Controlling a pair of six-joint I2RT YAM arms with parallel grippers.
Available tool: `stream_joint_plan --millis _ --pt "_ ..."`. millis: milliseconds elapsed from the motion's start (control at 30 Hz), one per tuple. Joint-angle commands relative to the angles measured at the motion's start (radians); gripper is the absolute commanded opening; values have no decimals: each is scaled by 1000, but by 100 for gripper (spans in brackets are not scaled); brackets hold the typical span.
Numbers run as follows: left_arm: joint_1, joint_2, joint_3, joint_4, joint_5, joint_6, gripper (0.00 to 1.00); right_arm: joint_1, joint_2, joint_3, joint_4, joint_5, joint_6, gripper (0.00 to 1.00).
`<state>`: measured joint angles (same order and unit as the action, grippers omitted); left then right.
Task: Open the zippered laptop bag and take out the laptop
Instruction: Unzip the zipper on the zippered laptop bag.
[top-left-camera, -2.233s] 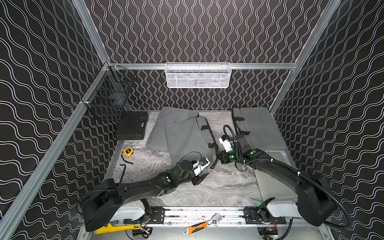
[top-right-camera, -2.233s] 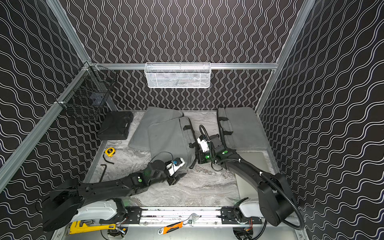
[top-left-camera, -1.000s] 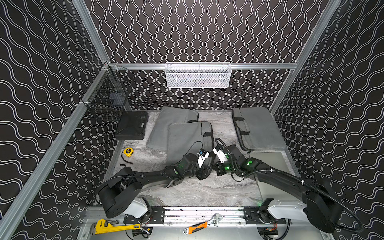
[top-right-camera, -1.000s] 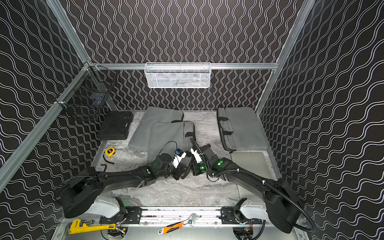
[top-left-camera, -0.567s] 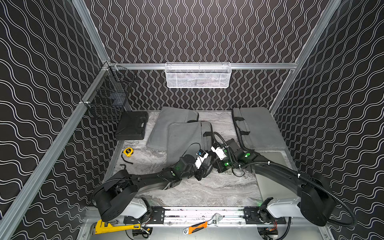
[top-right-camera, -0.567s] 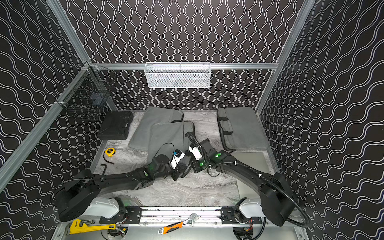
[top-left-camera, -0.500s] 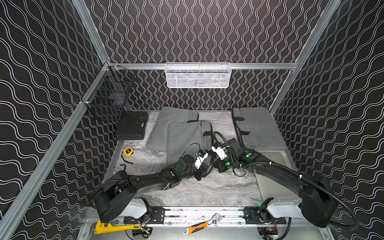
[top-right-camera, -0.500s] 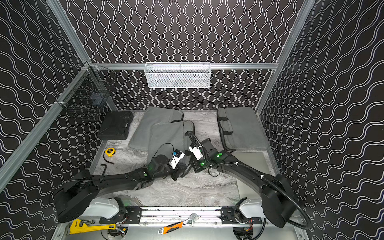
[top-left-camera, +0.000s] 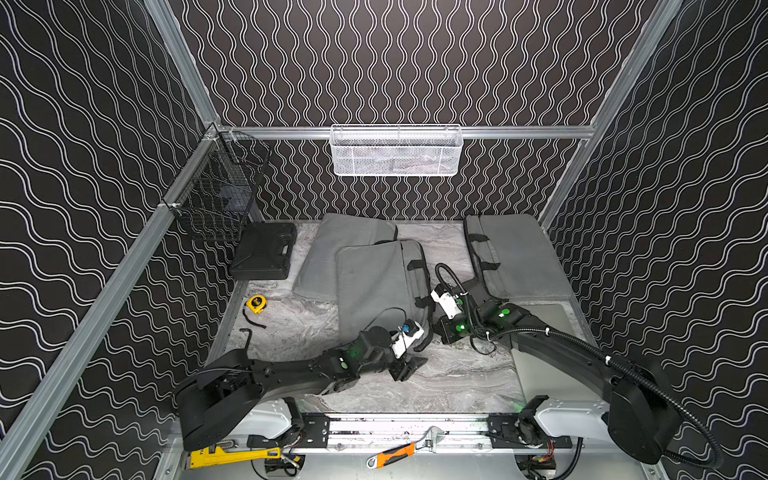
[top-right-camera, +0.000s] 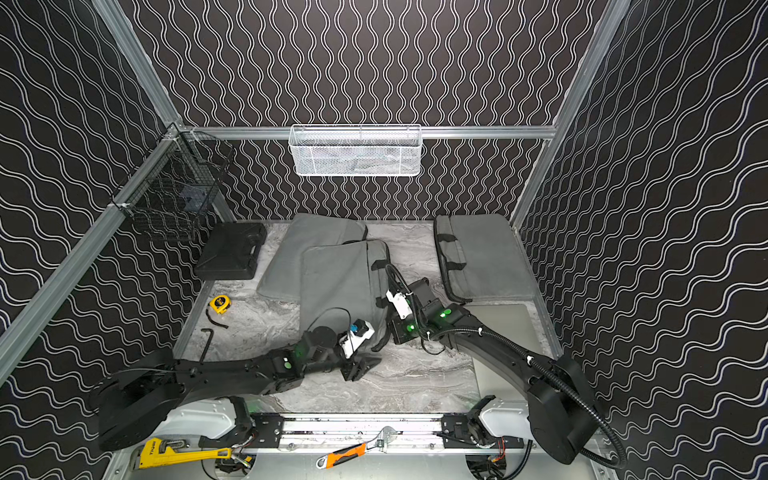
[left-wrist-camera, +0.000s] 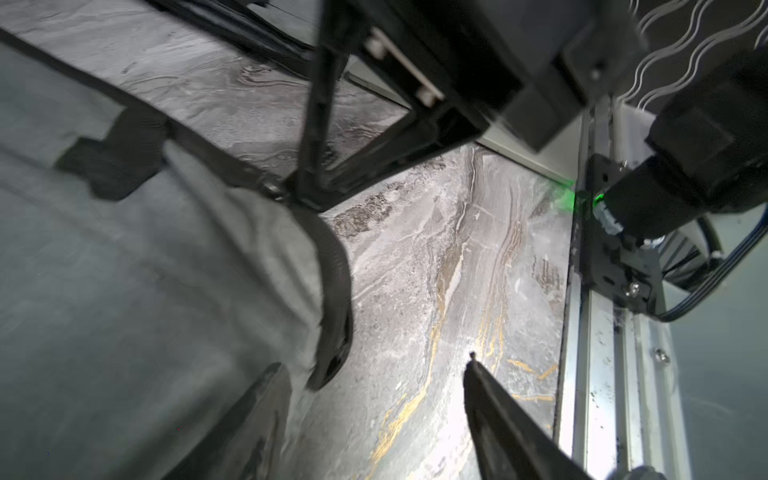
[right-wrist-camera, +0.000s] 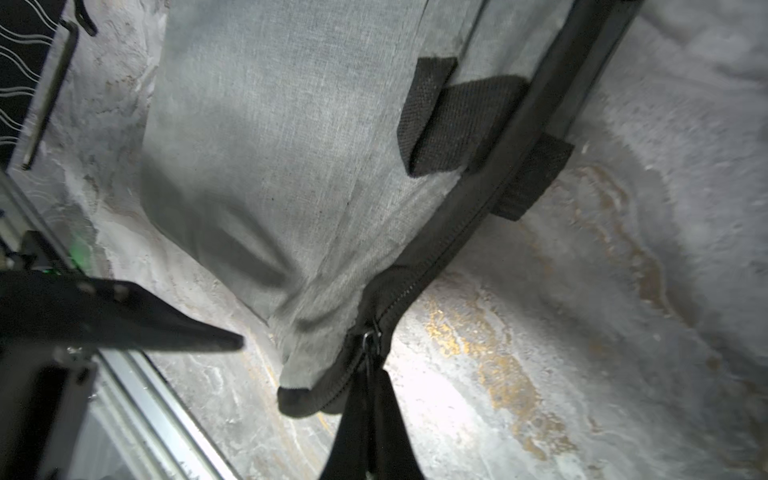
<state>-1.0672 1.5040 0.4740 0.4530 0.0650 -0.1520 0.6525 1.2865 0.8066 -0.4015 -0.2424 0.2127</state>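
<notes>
**A:** Grey fabric is your marker. The laptop bag (top-left-camera: 374, 286) lies flat in the middle of the tabletop (top-left-camera: 457, 386), with its far end overlapping a second grey bag (top-left-camera: 332, 237). You can't see the laptop, so I'd guess it's inside.

**B:** Agreed. Your right tool (right-wrist-camera: 370, 374) is pinched tight on the zipper pull (right-wrist-camera: 371, 336), close to the bag's near right corner.

**A:** Your left tool (top-left-camera: 409, 365) is spread wide and holds nothing, right beside that same corner.

**B:** Here's what your next move turns on. From the pull, the zipper (right-wrist-camera: 478, 199) runs along the bag's right edge, away from you toward the back wall. So I'd say you drag the pull along that line, not across it.

**A:** And your left tool is the nearer one to pin the corner. Otherwise the soft bag may simply slide along with the pull.
</notes>
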Motion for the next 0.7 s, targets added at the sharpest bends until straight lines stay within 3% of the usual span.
stream_joint_plan --millis 0,200,367,533,667 --pt "-29 52 26 75 -130 34 70 1 -11 -13 77 -70 93 0" --pt "-40 154 41 193 -227 42 65 1 -21 -39 86 -97 201 0" --pt "-40 213 69 220 -216 63 47 1 -21 -35 80 -113 271 0" --pt "-42 235 31 288 -237 63 16 -2 -26 -22 43 -37 392 0" --pt "-49 243 5 328 -257 53 0 -11 -21 -6 43 -39 506 0"
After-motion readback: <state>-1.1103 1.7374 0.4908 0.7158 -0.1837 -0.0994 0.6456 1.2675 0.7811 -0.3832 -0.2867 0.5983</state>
